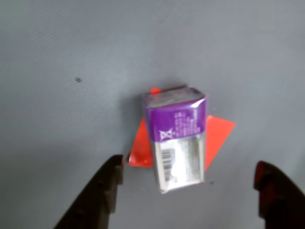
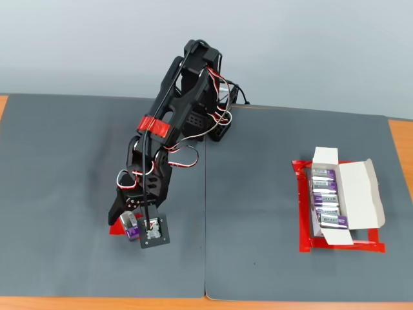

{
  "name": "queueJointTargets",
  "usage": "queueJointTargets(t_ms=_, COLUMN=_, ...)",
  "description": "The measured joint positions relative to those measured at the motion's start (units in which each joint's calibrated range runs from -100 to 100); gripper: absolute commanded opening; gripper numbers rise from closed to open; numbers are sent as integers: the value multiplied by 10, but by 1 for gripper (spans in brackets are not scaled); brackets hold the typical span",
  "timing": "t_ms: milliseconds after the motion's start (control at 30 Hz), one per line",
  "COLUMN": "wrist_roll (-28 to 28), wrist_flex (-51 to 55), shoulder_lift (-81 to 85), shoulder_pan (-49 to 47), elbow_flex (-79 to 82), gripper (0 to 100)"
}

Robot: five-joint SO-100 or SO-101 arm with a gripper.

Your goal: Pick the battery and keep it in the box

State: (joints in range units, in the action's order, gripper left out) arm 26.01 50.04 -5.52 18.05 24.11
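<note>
Battery [image 1: 177, 138] between spread hand [image 1: 190, 191] fingers.

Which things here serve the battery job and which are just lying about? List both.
For the job:
- battery between the open claw fingers, not yet gripped
- box, flaps open, batteries already inside

Lying about:
- red tape patch under the battery
- red tape outline around the box
- grey mat

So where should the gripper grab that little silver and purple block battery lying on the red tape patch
Probably across the long sides of the silver and purple block battery, coming straight down. It lies flat on the red tape patch, and the open gripper already straddles its width with the sides free.
</note>
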Motion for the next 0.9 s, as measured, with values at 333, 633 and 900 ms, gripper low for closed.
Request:
queueJointTargets(t_ms=333, wrist_roll=0, wrist_flex=-8, shoulder_lift=-30, shoulder_pan=20, elbow_flex=0, gripper=31)
queueJointTargets(t_ms=633, wrist_roll=0, wrist_flex=-34, shoulder_lift=-34, shoulder_pan=37, elbow_flex=0, gripper=31)
queueJointTargets(t_ms=900, wrist_roll=0, wrist_flex=-44, shoulder_lift=-44, shoulder_pan=32, elbow_flex=0, gripper=31)
